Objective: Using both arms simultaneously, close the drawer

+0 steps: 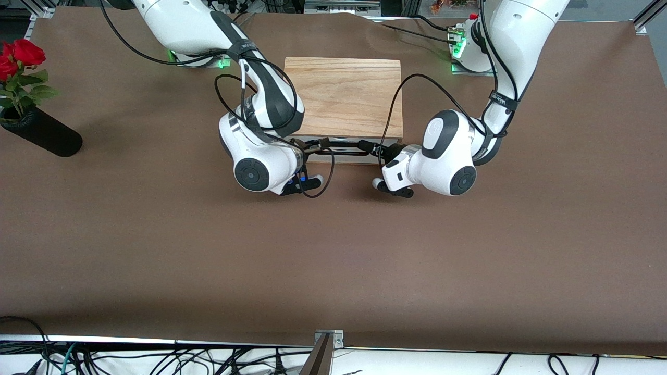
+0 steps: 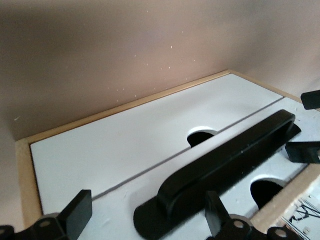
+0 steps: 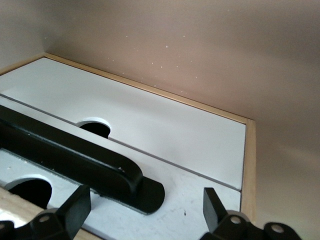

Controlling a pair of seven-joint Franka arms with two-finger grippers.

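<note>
Both claws at the drawer (image 1: 344,152) front
Left claw (image 2: 145,217) and right claw (image 3: 145,212) spread wide, straddling the black handle (image 2: 225,170), holding nothing

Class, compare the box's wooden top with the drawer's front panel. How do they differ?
The top is grained light wood; the front panel is plain white. The top is bare; the panel carries a black bar handle. Both are flat and rectangular.

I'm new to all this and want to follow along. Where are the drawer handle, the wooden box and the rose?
handle (image 2: 225,167), left wrist view, middle of the black bar.
box (image 1: 346,94), front view, centre of its grained top.
rose (image 1: 26,52), front view, red bloom.
</note>
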